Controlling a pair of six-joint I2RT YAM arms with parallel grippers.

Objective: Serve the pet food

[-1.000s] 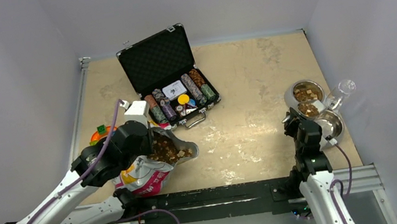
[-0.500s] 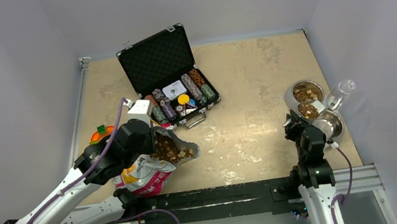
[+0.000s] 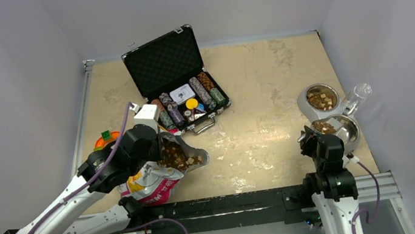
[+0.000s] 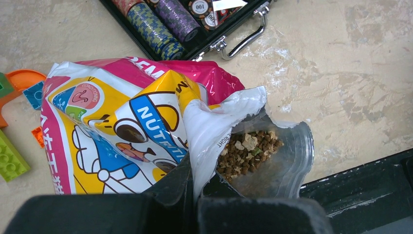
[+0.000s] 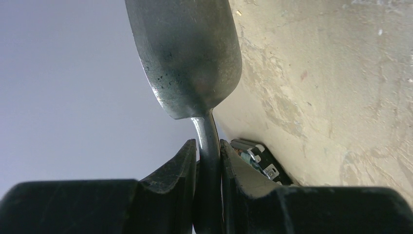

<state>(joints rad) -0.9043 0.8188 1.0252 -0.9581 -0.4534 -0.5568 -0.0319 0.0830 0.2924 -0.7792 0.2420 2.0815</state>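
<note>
The case (image 3: 163,62) is showing black all over, its lid lined with dimpled black foam. Inside it, the chips (image 4: 156,29) are sitting in stacks striped green-and-blue, purple and reddish brown. Just in front of the case, the bag (image 4: 112,112) is showing pink, yellow, blue and white around a cartoon figure, and the kibble (image 4: 248,153) is showing brown with a few pale bits. Front-left of the case, the bricks (image 4: 9,158) are showing green, orange and blue. Well right of the case, the bowls (image 3: 349,131) are shining silver and the spoon (image 5: 187,53) is gleaming grey with dark specks. Under the case, the table (image 3: 248,74) is showing mottled beige.
</note>
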